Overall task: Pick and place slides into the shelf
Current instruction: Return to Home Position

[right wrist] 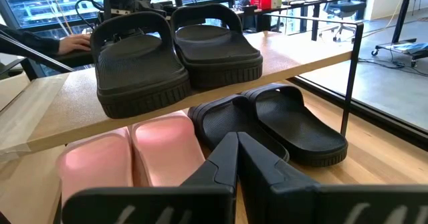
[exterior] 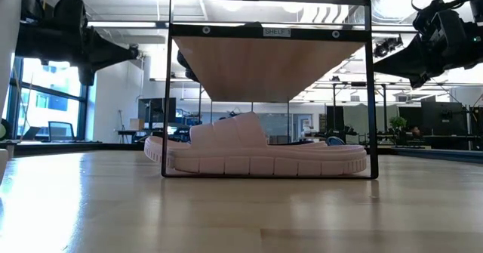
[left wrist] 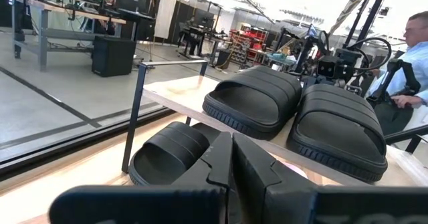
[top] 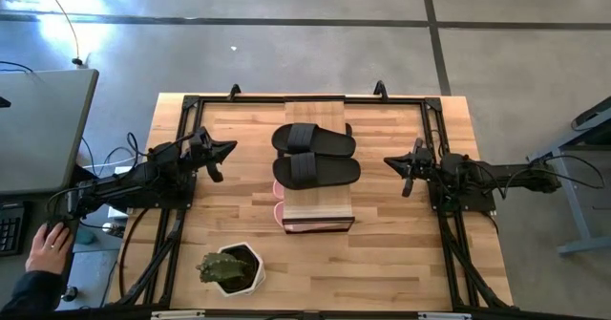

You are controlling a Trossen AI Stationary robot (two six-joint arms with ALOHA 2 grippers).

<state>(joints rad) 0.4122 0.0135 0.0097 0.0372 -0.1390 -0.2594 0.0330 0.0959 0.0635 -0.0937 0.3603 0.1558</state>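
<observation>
Step in hand: by my judgement the stowing is done and what remains is parking my arms.

Findings:
- The shelf [top: 315, 110] stands mid-table [top: 401, 263]. One pair of black slides [top: 315, 154] sits side by side on its wooden top.
- Beneath the plank, on the tabletop inside the frame, lie a pair of pink slides [right wrist: 134, 154] and, beside them, a second black pair [right wrist: 281, 124]. In the low view the pink pair lies within the frame.
- No slide lies loose on the table in the high view.
- My left gripper [left wrist: 232, 144] is raised to the left of the shelf, apart from it, pointing at it. Its fingers are pressed together with nothing between them.
- My right gripper [right wrist: 237, 144] is raised on the opposite side, also apart from the shelf and facing it, fingers closed on nothing.
- A potted plant [top: 232, 267] stands near the front edge on my left arm's side, well apart from both grippers.
- A person's hand [top: 48, 248] rests off the table, beside my left arm's base.

Next move, as I assess it: draw each arm straight away from the shelf to its rest pose. That calls for a path that touches neither the frame posts nor the top pair. The left arm must also keep off the plant and the hand nearby.
</observation>
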